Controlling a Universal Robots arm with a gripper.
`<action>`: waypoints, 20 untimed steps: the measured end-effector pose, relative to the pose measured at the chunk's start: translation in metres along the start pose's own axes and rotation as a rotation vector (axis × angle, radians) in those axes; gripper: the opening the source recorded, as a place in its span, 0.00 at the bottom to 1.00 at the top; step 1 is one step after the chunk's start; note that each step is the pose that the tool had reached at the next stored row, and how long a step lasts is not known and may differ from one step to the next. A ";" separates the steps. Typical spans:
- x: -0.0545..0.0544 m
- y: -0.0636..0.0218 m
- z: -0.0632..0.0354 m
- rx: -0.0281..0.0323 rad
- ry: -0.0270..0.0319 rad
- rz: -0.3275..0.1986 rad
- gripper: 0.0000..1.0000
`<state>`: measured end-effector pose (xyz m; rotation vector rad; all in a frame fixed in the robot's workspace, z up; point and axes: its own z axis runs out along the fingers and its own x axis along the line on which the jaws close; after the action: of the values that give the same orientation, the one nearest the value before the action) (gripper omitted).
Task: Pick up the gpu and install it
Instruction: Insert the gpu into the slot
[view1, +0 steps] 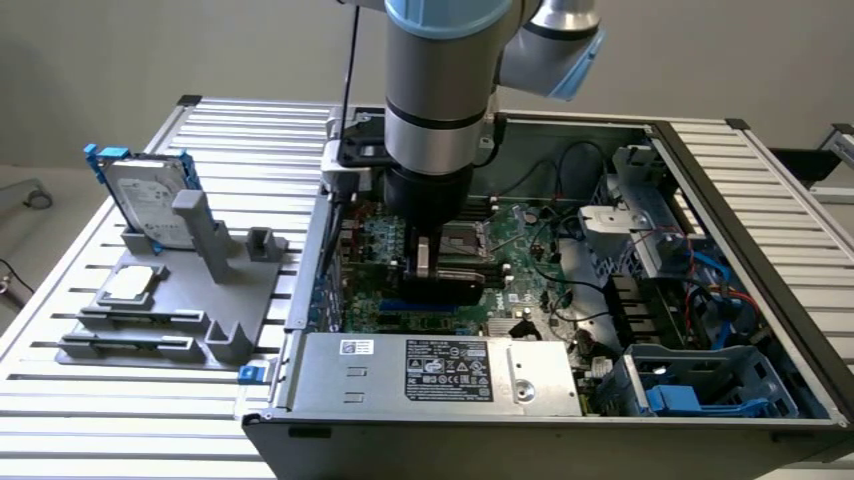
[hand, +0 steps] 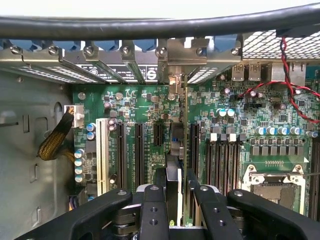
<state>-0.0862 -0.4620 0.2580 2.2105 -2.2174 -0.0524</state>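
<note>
Gpu (hand: 176, 145), clamped edge-on in my gripper (hand: 177, 212) above the motherboard (hand: 145, 102): I judged that any tilt could make its connector miss the slot and strain the board.

— How is the light?
— Soft and even, from overhead (no hard lamp spots). The slatted table (view1: 80, 400) gleams pale.
— Inside the case (view1: 587, 135)?
— Dimmer; the arm (view1: 434, 100) shades the motherboard (view1: 534, 240) below it. In the wrist view the board is brightly lit, the gripper (hand: 176, 175) has a dull sheen, and the gpu (hand: 174, 150) clamped in it is a dark strip. Straight rails bow slightly towards the edges.
</note>
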 end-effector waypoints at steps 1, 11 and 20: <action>0.000 0.0000 0.0001 0.0000 0.0005 -0.001 0.26; 0.000 0.0001 0.0002 0.0099 0.0010 -0.008 0.26; 0.000 0.0011 0.0009 0.0100 0.0011 -0.007 0.26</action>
<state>-0.0873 -0.4620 0.2571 2.2224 -2.2149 -0.0402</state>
